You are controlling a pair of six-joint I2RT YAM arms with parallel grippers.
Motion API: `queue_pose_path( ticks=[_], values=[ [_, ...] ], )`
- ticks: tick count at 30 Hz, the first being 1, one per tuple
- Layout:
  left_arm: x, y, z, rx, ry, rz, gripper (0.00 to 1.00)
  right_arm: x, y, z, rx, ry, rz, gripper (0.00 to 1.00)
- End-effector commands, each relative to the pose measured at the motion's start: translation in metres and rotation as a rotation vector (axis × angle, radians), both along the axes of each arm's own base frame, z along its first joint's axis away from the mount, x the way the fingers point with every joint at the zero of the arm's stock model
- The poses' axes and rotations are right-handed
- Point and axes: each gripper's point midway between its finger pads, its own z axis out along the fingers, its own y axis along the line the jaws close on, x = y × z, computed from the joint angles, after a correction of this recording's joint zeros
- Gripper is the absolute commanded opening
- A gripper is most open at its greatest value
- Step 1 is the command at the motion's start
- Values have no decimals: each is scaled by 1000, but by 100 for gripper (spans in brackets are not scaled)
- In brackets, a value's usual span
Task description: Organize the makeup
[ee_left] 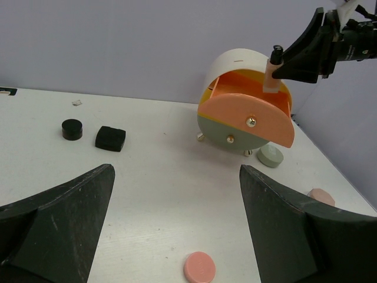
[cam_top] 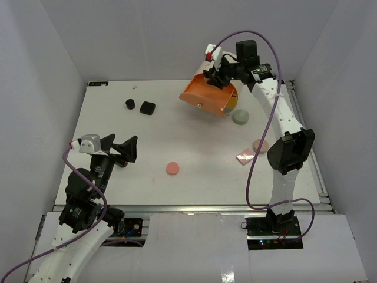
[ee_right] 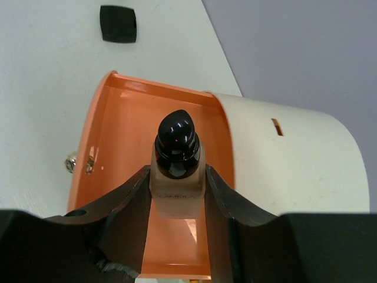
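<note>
Mia: Jaws on the right gripper (ee_right: 178, 177) pinch a bottle (ee_right: 177, 138), one on each side, about half shut.
Ben: Where is it?
Mia: Over the orange drawer (ee_right: 118, 130), which sticks out of the box (ee_right: 294, 159).
Ben: How should it go in?
Mia: Slowly, I think. Go low into the drawer, keep off the walls, then let go, so the bottle won't tip.
Ben: And the left gripper (ee_left: 177, 171)?
Mia: Wide open, holding nothing (it hangs far off). Other makeup lies on the table (cam_top: 194, 135): two pink compacts (cam_top: 172, 168), a green one (cam_top: 240, 117), two black jars (cam_top: 130, 104).
</note>
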Motion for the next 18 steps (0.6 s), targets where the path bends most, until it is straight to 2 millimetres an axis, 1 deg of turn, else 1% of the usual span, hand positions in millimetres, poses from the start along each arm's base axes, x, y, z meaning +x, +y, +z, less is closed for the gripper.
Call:
queue_pose_path(
  ticks=[1,4,6,7,10,12,15,17,18],
  values=[
    [-1,0,1,-7,1,-1,98,-3,-3,-25,-247,-13,-141,19],
    [0,0,0,-7,2,-1,98,-5,-2,-33,-323,-24,-180,19],
    [-1,0,1,-9,0,-2,98,0,-9,-40,-381,-26,-223,19],
    [-1,0,1,-8,2,-3,98,1,-9,-43,-393,-25,-230,19],
    [-1,0,1,-9,0,-4,98,7,-21,-45,-442,-39,-280,21],
    [-1,0,1,-8,1,-4,98,10,-24,-45,-452,-48,-295,22],
    [-1,0,1,-8,0,-5,98,14,-28,-51,-479,-51,-315,26],
    [-1,-1,1,-8,0,-5,98,16,-30,-56,-495,-50,-322,31],
    [-1,0,1,-8,0,-5,98,16,-31,-57,-502,-50,-328,34]
  ],
)
